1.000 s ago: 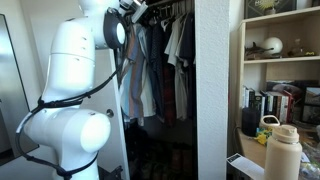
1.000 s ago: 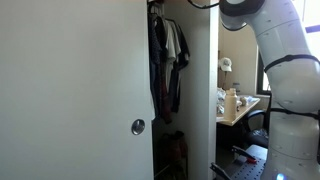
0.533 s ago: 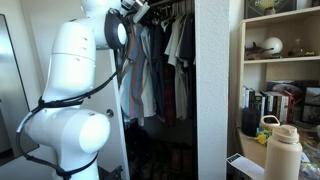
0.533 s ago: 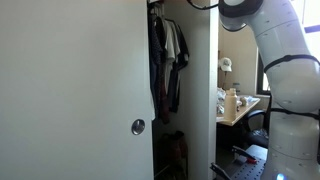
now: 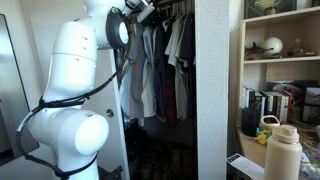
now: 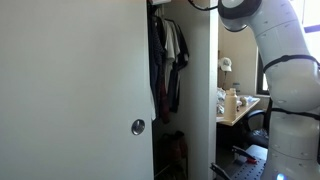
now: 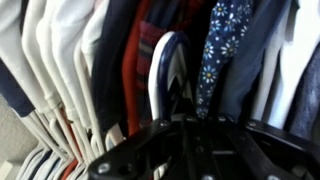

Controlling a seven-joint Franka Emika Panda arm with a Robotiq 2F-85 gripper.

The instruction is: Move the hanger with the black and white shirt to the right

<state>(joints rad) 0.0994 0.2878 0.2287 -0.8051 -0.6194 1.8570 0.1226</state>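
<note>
Wrist view: the gripper [image 7: 190,140] is only a dark, blurred shape along the bottom edge, pointed at a tight row of hanging clothes. Its fingers are nearly closed, and nothing can be seen held between them. The black and white shirt [image 7: 222,45] hangs right of centre, its dark navy-black cloth speckled with a small white print. To its right are plain dark garments [image 7: 258,60]. To its left is a white-edged curved band [image 7: 160,70], which could be a collar or a hanger. Further left hang a red and dark checked garment [image 7: 135,60] and then a run of white shirts [image 7: 60,60].

In an exterior view, the white Panda arm [image 5: 75,60] rises at the left. Its gripper [image 5: 138,8] is up at the top of the closet, level with the tops of the hanging clothes [image 5: 160,60]. The printed shirt cannot be picked out among them here. A yellow and beige bottle [image 5: 283,152] and some books [image 5: 272,105] stand at the right.

In an exterior view, a door [image 6: 75,90] with a round knob [image 6: 137,126] hides most of the closet.
</note>
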